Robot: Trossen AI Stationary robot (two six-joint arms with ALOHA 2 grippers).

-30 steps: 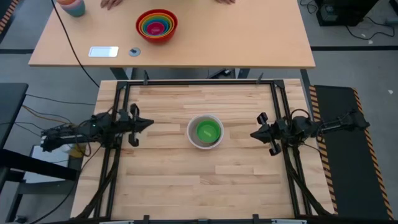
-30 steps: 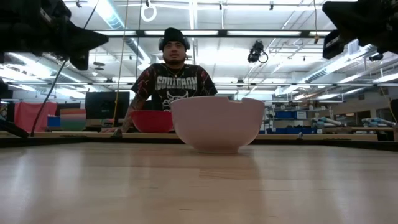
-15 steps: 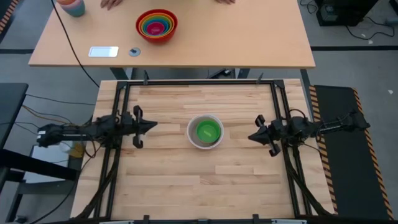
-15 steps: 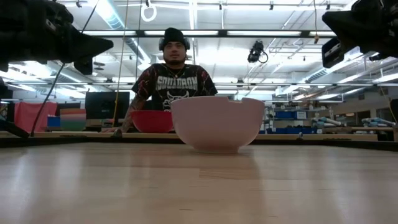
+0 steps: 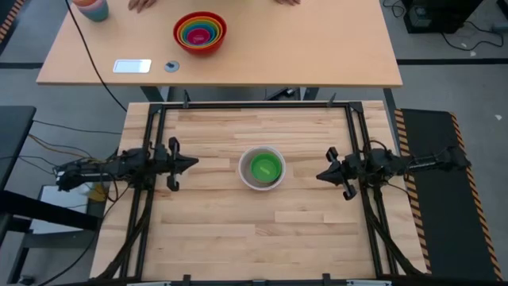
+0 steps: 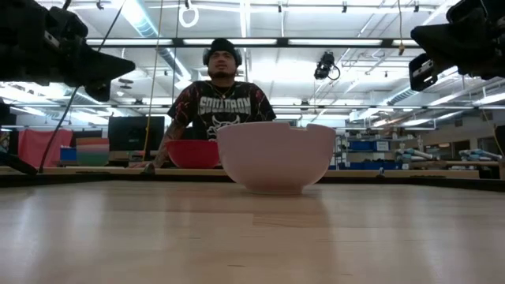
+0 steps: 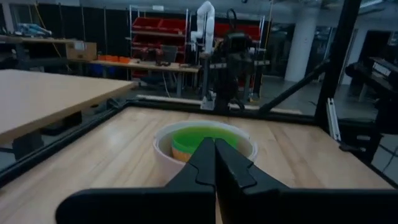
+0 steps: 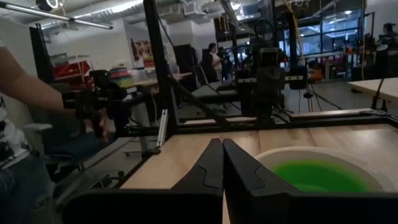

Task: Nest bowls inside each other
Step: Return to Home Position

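Set against half a second ago, the change is small. The left gripper (image 5: 189, 164) has drawn back a touch toward its own edge of the counter (image 5: 238, 238), while the right gripper (image 5: 322, 175) sits almost where it was. In the low view both arms hang a little lower than they did a second ago. The left one (image 6: 79, 59) shows at the upper left and the right one (image 6: 454, 43) at the upper right, both well above the wood. The bowls have not moved at all.

In the left wrist view we see its two dark fingers (image 7: 202, 165) pressed together along their whole length, tips meeting, with nothing between them. The right wrist view shows the same: those fingers (image 8: 211, 165) are closed flat on each other and carry nothing. Neither gripper touches a bowl; each points inward at the nest from its own side, well apart from it.

The nest stands upright in the middle of the counter, between the two grippers. The white bowl (image 5: 244, 178) is outermost, its rounded wall plain in the low view (image 6: 276, 162). The green bowl (image 5: 266, 168) sits innermost, showing as a bright disc from above and as a green hollow in both wrist views (image 7: 199, 134) (image 8: 317, 177). We cannot make out whether there are bowls in between.

On the far table (image 5: 317, 56) beyond the counter stands a rainbow stack (image 5: 200, 32). A person (image 6: 221, 99) sits behind it, facing the counter.
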